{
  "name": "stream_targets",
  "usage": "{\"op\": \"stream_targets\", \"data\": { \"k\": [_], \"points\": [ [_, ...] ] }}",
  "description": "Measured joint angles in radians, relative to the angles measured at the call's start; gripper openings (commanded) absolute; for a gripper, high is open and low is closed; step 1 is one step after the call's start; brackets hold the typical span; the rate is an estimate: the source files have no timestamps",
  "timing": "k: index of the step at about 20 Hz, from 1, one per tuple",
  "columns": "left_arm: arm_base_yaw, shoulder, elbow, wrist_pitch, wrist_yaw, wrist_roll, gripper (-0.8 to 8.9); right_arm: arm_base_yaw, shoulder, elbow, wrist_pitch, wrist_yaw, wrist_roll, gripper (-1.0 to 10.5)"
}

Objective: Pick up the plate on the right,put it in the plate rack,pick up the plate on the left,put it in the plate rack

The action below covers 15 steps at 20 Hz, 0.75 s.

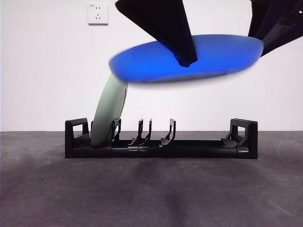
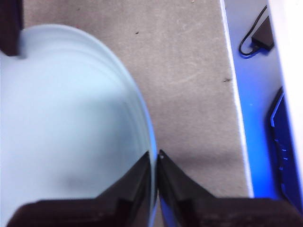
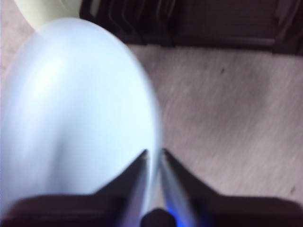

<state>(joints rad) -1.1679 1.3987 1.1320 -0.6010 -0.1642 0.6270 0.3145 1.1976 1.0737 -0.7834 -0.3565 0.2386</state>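
- The blue plate (image 1: 187, 59) is in the air above the plate rack (image 1: 161, 142), lying nearly flat with a slight tilt. It touches neither the rack nor the surface (image 1: 151, 189).
- A pale plate (image 1: 108, 113) already stands on edge in the slot at one end of the rack, leaning a little. The other prong pairs are free.
- The blue plate looks stiff, thin and light, probably plastic or glazed ware. Its smooth face gives the tool little friction, so it may slip or swing if it is pinched only at the rim.
- The rim is the only practical place to grip. A pinch on the edge, well seated over the lip, lets the plate be turned upright for a slot.
- The left tool (image 2: 155, 158) is clamped on the plate's rim, with its two black jaws pressed close on either side of the thin edge.
- The right tool (image 3: 154, 156) is opening to let go of the rim, though that view is blurred. The rack and the pale plate lie ahead of it.
- In the front view one dark arm reaches down to the plate's near edge at the middle and another comes in at the top corner by its far end. The first is the left arm, the other the right.
- Before it can drop between the prongs, the plate has to be tipped onto its edge.
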Motion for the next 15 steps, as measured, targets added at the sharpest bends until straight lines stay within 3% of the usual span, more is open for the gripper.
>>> {"op": "stream_targets", "data": {
  "k": [2, 5, 7, 9, 12, 15],
  "points": [
    [-0.001, 0.003, -0.001, -0.001, 0.011, 0.0, -0.09, -0.029, -0.017, 0.034, 0.019, 0.0, -0.012, 4.7],
    [0.001, 0.003, -0.001, 0.072, 0.01, -0.021, -0.09, -0.065, -0.087, 0.061, 0.084, 0.002, -0.021, 4.7],
    [0.018, 0.003, -0.001, 0.155, 0.018, -0.069, -0.09, -0.075, -0.148, 0.061, 0.141, 0.047, -0.023, 4.7],
    [0.066, 0.004, -0.001, 0.267, 0.064, -0.148, -0.09, -0.081, -0.223, 0.061, 0.186, 0.154, -0.023, 4.7],
    [0.195, 0.004, -0.001, 0.46, 0.218, -0.335, -0.09, -0.085, -0.325, 0.063, 0.203, 0.315, -0.027, 4.7],
    [0.304, 0.007, -0.001, 0.613, 0.344, -0.503, -0.09, -0.086, -0.385, 0.063, 0.202, 0.399, -0.043, 4.7]
  ]
}}
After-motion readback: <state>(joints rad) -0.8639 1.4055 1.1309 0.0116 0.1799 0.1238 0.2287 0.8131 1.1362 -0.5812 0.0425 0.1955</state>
